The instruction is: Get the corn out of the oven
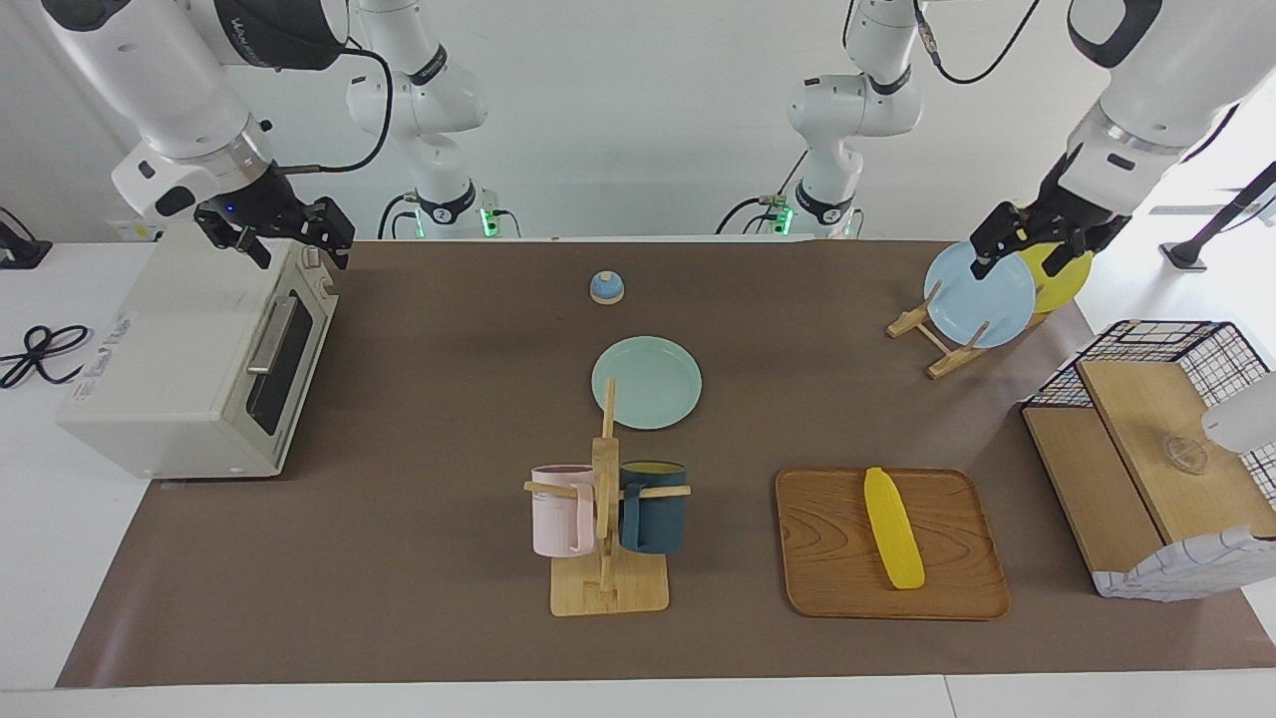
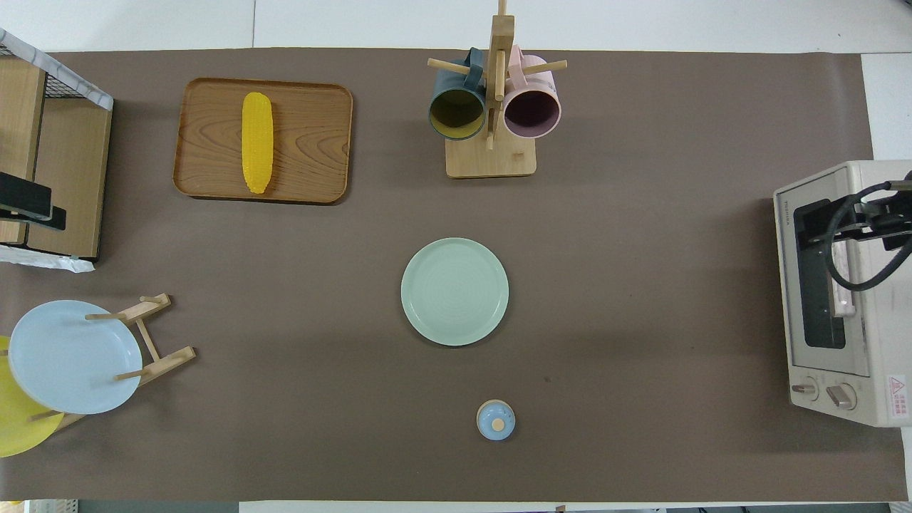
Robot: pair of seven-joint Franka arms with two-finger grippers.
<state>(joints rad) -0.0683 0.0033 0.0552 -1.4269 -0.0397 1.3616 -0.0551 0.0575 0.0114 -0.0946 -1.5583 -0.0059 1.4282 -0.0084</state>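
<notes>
The yellow corn [image 1: 893,529] lies on a wooden tray [image 1: 827,558] toward the left arm's end of the table; it also shows in the overhead view [image 2: 257,141]. The cream-white oven [image 1: 179,369] stands at the right arm's end with its dark glass door closed, and the overhead view [image 2: 841,306] shows it too. My right gripper [image 1: 289,237] hangs open and empty over the oven's top edge near the door. My left gripper [image 1: 1035,249] is open and empty over the wire-and-wood basket.
A green plate [image 1: 646,382] lies mid-table. A wooden mug rack [image 1: 606,519] holds a pink and a dark blue mug. A small blue lid [image 1: 606,287] sits nearer the robots. A rack holds a blue plate [image 1: 979,294] and a yellow plate [image 1: 1062,284]. A wire-and-wood basket [image 1: 1156,439] stands beside the tray.
</notes>
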